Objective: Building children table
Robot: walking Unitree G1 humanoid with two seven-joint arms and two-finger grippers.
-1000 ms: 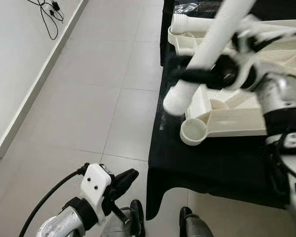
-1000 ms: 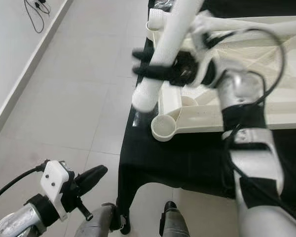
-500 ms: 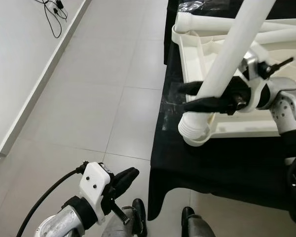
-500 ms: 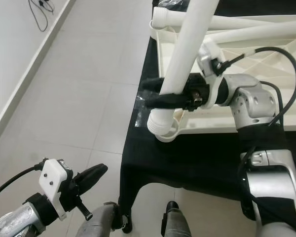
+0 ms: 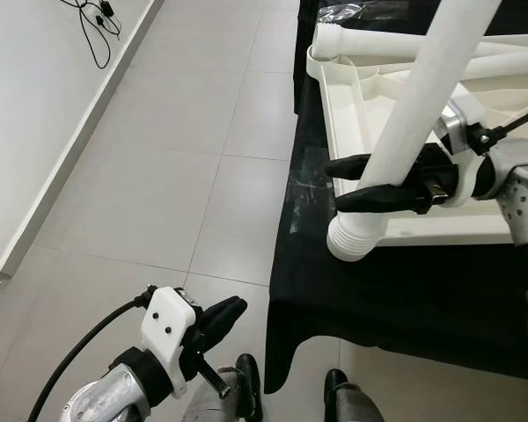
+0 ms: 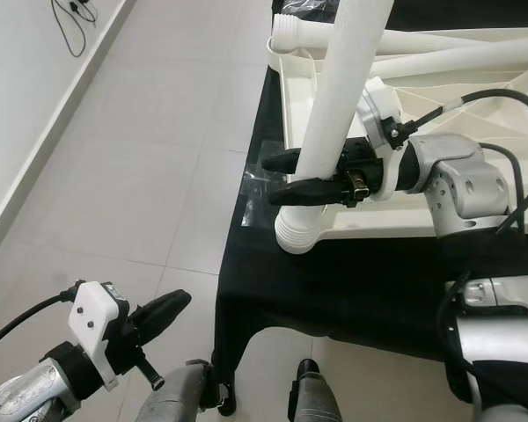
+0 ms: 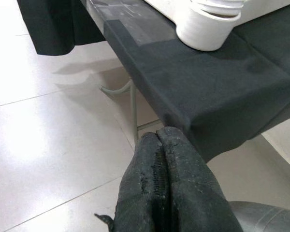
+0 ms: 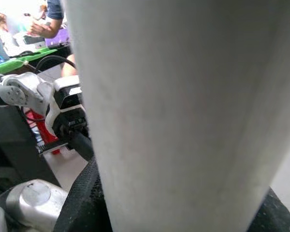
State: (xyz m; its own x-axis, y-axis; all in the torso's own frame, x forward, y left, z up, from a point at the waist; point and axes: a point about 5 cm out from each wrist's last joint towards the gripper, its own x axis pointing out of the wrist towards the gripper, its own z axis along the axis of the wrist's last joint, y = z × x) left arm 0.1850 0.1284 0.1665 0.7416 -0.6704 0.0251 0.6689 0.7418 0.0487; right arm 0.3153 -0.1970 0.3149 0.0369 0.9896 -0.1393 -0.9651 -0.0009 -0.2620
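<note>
The right arm reaches in from the right, silver forearm bent at the elbow, wrist turned so the right gripper [image 5: 359,183] points toward the robot's left. Its jaws are clamped on the white table leg [image 5: 420,105] (one black finger each side). The left arm hangs low, left gripper [image 7: 159,193] with its jaws pressed together, pointing forward.

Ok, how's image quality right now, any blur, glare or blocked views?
Both eye views are sharp and evenly lit. In the left wrist view the floor glares white beyond the shut left gripper. In the right wrist view the table leg, clamped in the right gripper, looms close and soft.
</note>
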